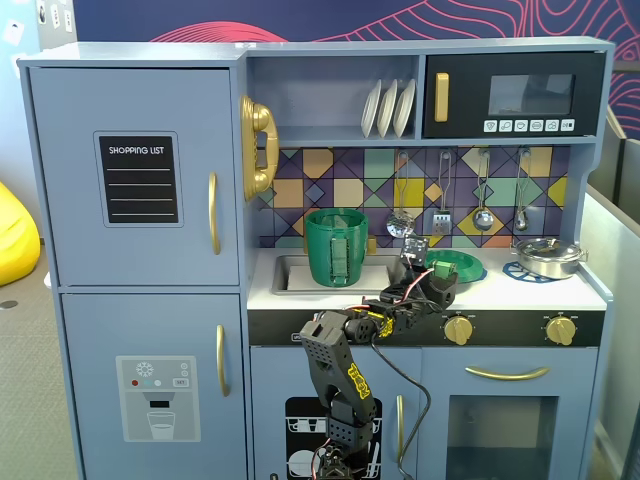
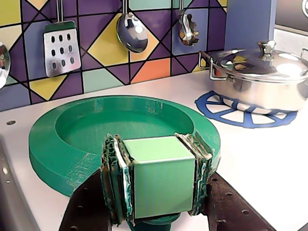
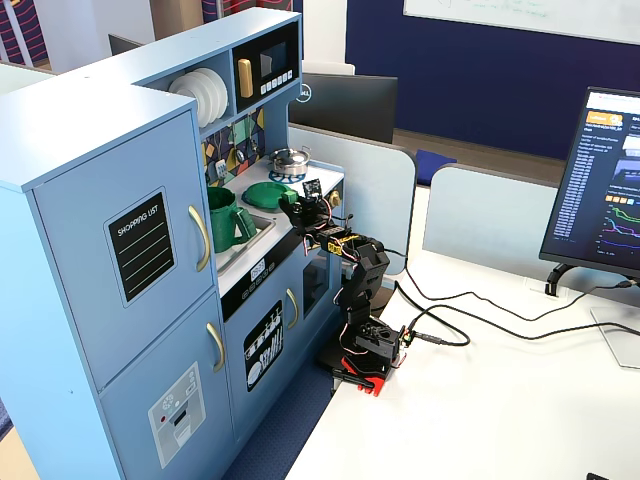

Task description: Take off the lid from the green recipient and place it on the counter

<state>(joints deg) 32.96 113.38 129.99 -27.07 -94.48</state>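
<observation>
Hand [image 2: 156,185] grips the lid's [image 2: 86,134] tab, fingers clamped on it; lid lies flat on the counter [image 2: 260,159], apart from the open recipient [image 1: 337,247]; placing looks done; next, release and retreat.

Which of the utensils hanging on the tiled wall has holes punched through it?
The flat slotted turner, the leftmost fully shown in the wrist view: its rectangular blade has rows of oval holes. The round spoon beside it is solid.

Part of a blue burner ring shows between the lid [image 2: 62,144] and steel pot [image 2: 260,79].
</observation>
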